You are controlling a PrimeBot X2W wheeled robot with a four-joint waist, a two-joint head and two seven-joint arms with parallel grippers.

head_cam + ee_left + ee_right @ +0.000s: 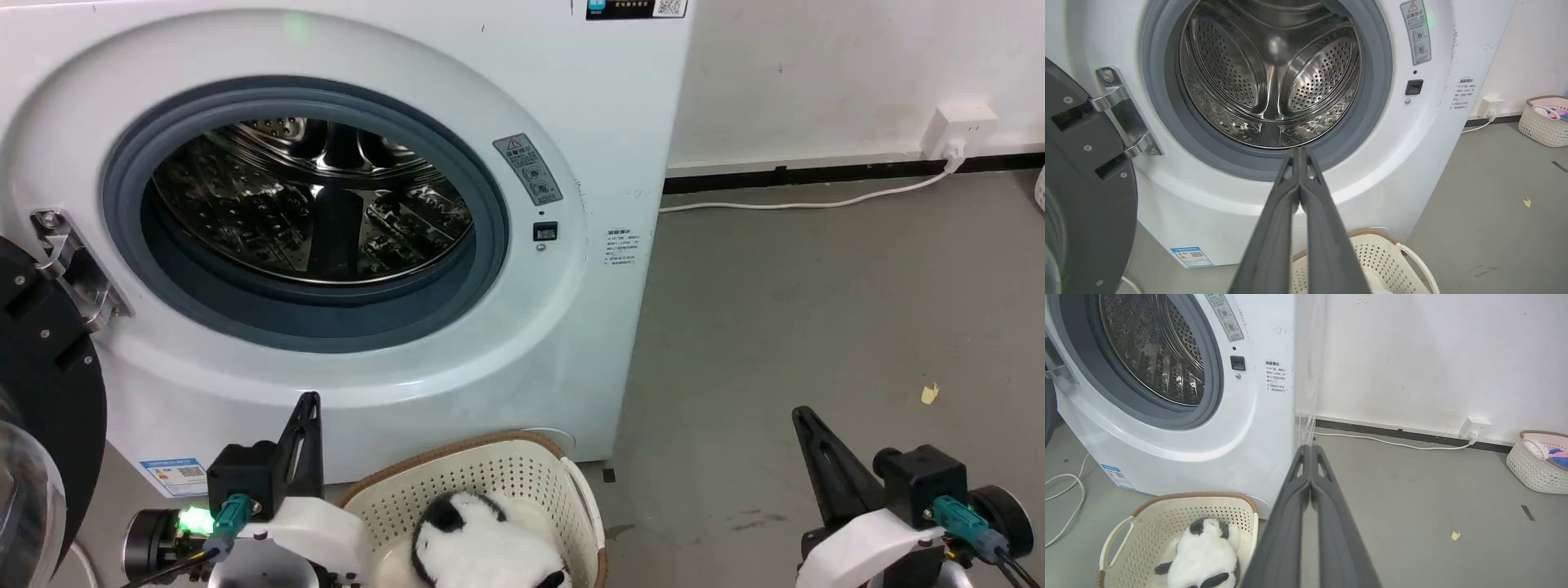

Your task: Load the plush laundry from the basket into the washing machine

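Plush laundry (482, 543) lies in the basket (490, 469) before the washing machine's (571, 122) open port. Left pincer (309, 404) and right pincer (804, 418) are pressed together, empty; open floor (816, 327) rightward.

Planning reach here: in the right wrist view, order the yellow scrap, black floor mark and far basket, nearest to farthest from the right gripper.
1. Yellow scrap, low, just right of the right gripper.
2. Black floor mark, farther back and farther right.
3. Far basket, farthest back, at the right edge.

Warning-triangle label (1415, 32) on washing machine (1384, 163) — wording illegible
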